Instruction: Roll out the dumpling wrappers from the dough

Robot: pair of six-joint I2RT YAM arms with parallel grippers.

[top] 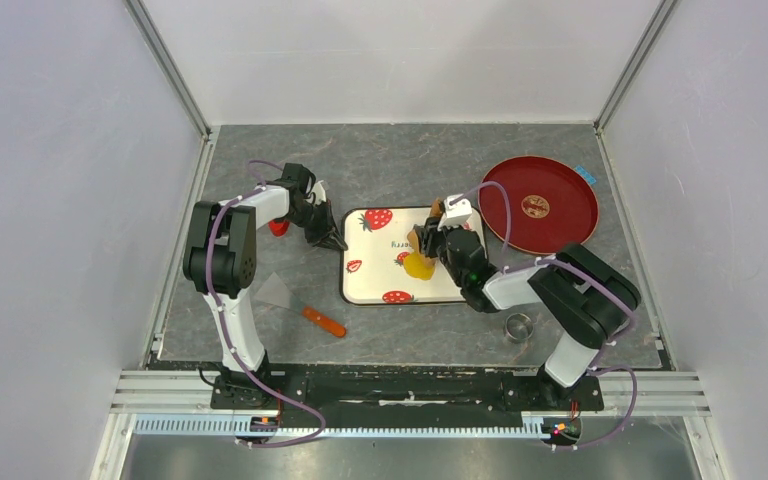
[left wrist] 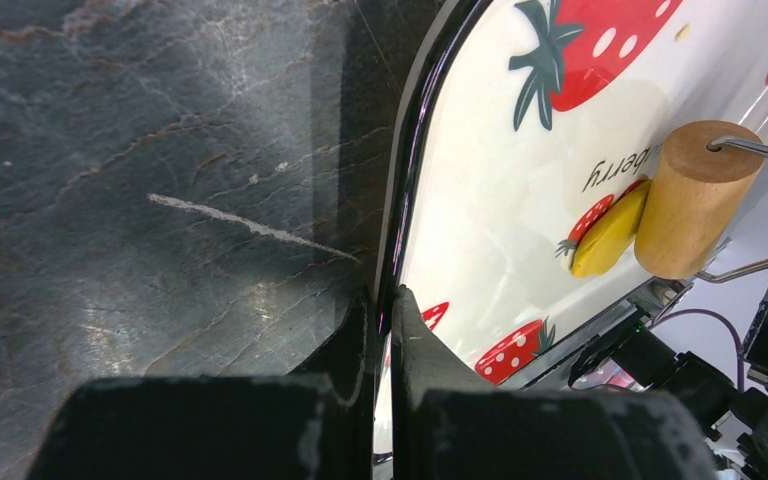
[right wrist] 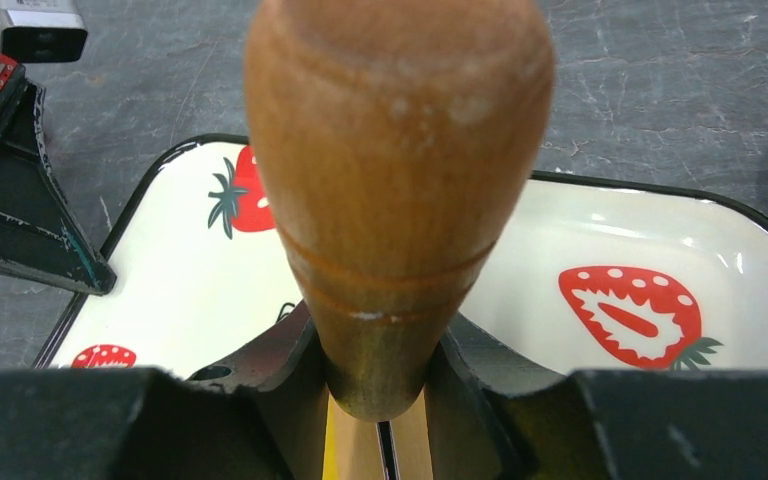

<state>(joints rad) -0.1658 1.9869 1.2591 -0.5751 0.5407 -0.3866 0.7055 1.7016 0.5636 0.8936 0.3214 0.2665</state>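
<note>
The dough [top: 419, 266] is one thick yellow patch lying on the strawberry-print tray [top: 375, 265]. In the left wrist view the wooden roller's drum [left wrist: 695, 200] rests against the dough [left wrist: 610, 230]. My right gripper [right wrist: 378, 370] is shut on the roller's wooden handle [right wrist: 395, 180], just above the dough [right wrist: 330, 445]. My left gripper [left wrist: 385, 300] is shut on the tray's black left rim [left wrist: 410, 150], one finger inside and one outside. In the top view it [top: 332, 242] stands at the tray's left edge, with the right gripper [top: 438, 240] over the tray's right half. Dumpling wrappers are out of view.
A round red plate [top: 540, 205] lies at the back right, touching the tray's corner area. A small metal ring cutter [top: 519, 326] stands near the right arm's base. A scraper with an orange handle [top: 300, 305] lies left of the tray. A small red object [top: 277, 228] sits by the left arm.
</note>
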